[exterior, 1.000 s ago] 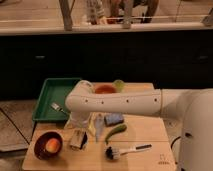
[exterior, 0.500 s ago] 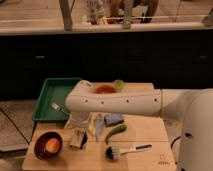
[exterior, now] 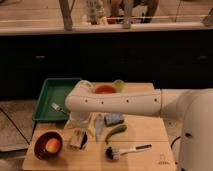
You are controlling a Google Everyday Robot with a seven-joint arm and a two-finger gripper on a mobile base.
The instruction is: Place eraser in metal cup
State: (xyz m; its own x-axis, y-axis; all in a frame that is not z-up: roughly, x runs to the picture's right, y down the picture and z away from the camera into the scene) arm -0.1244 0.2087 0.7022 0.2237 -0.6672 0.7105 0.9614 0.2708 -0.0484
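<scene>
The eraser (exterior: 76,139), a pale beige block, stands tilted at the mouth of the small dark metal cup (exterior: 83,143) near the table's front left. My gripper (exterior: 77,131) hangs straight down from the white arm directly above the eraser and cup. The cup is partly hidden behind the eraser and gripper. I cannot tell whether the eraser rests inside the cup or is held just over it.
A dark red bowl (exterior: 46,146) holding an orange fruit sits left of the cup. A blue-grey sponge (exterior: 114,119), a pale wrapper (exterior: 98,125), a green vegetable (exterior: 116,132) and a black brush (exterior: 122,150) lie to the right. A green tray (exterior: 52,92) with a fork is behind.
</scene>
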